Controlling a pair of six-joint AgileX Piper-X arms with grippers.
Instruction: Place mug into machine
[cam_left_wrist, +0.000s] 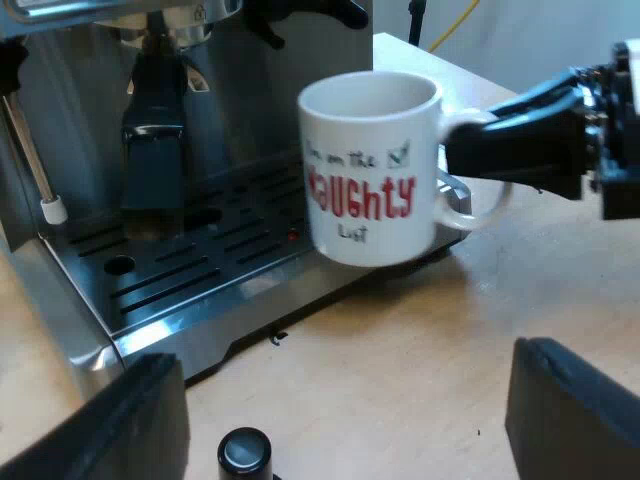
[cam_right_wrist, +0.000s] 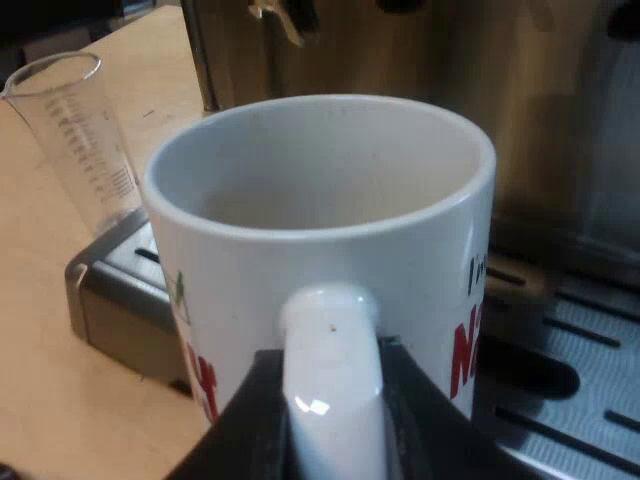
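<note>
- The mug (cam_left_wrist: 370, 170) is white, with three lines of print: small dark script ending "on the", with a ticked box after it; "NAUGHTY" in big red letters; "List" in small dark script beneath.
- In the right wrist view, bits of that print show on the side of the mug (cam_right_wrist: 320, 230): red letter parts and the start of the dark script, too cut off to read.
- The glass (cam_right_wrist: 75, 130) has fine scale marks down its side; I cannot read the figures.
- I can read no brand on the machine (cam_left_wrist: 230, 100).
- Count: one mug, one glass, one machine, one tamper (cam_left_wrist: 245, 452) with a black knob, and two grippers.
- The right gripper (cam_left_wrist: 465, 150) clamps the mug's handle between its black fingers, seen close from behind (cam_right_wrist: 335, 400).
- The mug is upright and empty, at the outer edge of the machine's slotted tray (cam_left_wrist: 200, 270). Whether it touches the tray I cannot tell.
- The left gripper (cam_left_wrist: 350, 420) holds nothing, its fingers spread wide over the wooden table (cam_left_wrist: 420, 370) before the machine.
- The tamper stands on the table just before the tray.
- The glass stands on the table beside the tray's corner (cam_right_wrist: 100, 290).
</note>
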